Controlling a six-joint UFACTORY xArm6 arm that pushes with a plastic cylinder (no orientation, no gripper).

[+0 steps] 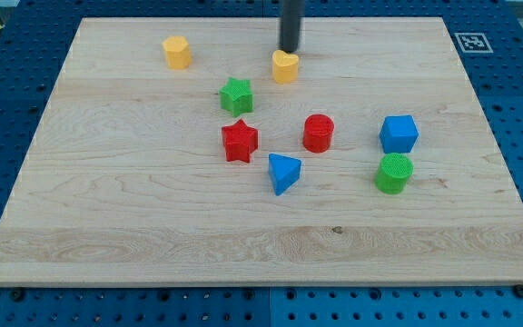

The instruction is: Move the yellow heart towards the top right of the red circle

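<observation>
Approach step: my tip (290, 51), a bare rod without pincer, holding nothing, touches yellow plastic heart (285, 66) at its 12 o'clock; heart lies at 11 o'clock of red plastic circle (318, 133); next push probably rightward.

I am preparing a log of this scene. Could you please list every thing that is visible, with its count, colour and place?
Board: one, light wood, on blue pegboard.
Hexagon block: one, yellow, top left.
Heart: one, yellow, top centre.
Star: one, green, below-left of heart.
Star: one, red, centre.
Circle: one, red, centre right.
Triangle: one, blue, lower centre.
Cube: one, blue, right.
Cylinder: one, green, below cube.
My tip: one, dark, just above heart.
</observation>
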